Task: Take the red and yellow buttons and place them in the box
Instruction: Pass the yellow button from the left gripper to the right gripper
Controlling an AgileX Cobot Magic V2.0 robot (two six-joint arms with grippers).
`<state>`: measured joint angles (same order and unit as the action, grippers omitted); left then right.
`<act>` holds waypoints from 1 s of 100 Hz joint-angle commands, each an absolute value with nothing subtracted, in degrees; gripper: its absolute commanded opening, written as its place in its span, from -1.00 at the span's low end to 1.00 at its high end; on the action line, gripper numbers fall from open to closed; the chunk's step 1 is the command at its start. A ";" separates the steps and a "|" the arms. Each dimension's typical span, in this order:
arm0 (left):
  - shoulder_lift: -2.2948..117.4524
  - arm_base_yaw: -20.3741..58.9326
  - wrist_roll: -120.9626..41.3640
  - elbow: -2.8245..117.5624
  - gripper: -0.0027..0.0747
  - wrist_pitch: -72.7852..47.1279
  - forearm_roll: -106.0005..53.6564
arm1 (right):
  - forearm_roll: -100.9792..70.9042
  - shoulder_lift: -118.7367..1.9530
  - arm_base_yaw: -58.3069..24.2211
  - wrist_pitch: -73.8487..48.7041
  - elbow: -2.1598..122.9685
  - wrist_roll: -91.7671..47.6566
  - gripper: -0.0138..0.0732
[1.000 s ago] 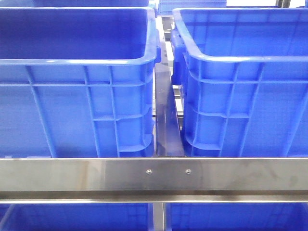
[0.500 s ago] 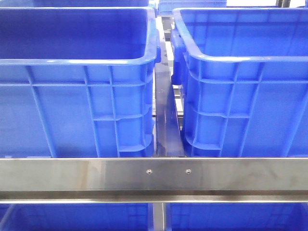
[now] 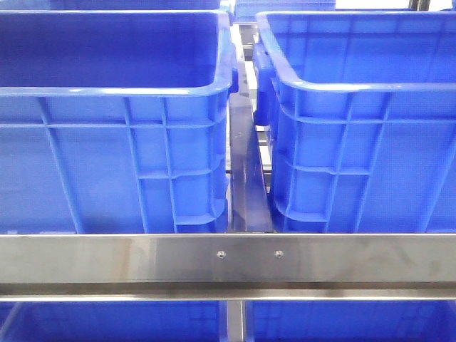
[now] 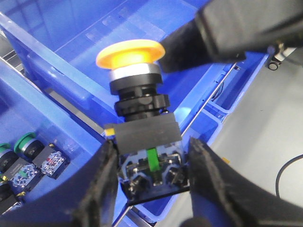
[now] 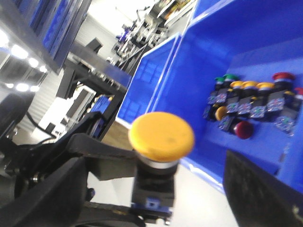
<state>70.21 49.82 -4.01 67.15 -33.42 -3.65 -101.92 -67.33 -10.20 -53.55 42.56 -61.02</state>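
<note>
A yellow button [image 4: 130, 54] with a mushroom cap, black body and contact block is held by its block in my left gripper [image 4: 151, 163], which is shut on it. The same yellow button [image 5: 162, 135] stands between the wide-open fingers of my right gripper [image 5: 156, 182], neither finger touching it. A right-gripper finger [image 4: 227, 28] hangs next to the cap. Under the button lies a blue box [image 4: 85, 28]. Several red and yellow buttons [image 5: 258, 101] lie in a blue crate [image 5: 213, 56]. Neither gripper shows in the front view.
Two deep blue crates [image 3: 114, 91] [image 3: 349, 89] stand side by side behind a steel rail [image 3: 228, 260], with a narrow gap between them. Green-capped buttons [image 4: 23, 153] lie in a neighbouring crate. Grey floor [image 4: 265, 142] lies beyond the crates.
</note>
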 commanded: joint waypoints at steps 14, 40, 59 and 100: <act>68.44 50.27 -3.70 69.01 -0.91 -28.95 -3.87 | -109.96 -69.06 -14.04 -53.58 47.67 -61.14 0.71; 68.44 50.27 -3.70 69.01 -0.91 -28.95 -3.87 | -109.89 -72.18 -16.17 -53.57 50.54 -61.14 0.59; 68.44 50.27 -3.70 69.01 -0.91 -28.95 -3.87 | -109.91 -73.14 -16.32 -53.58 50.55 -61.14 -0.19; 68.44 50.27 -3.70 69.01 -0.28 -29.14 -3.87 | -109.32 -73.14 -16.32 -53.97 50.55 -61.19 -0.54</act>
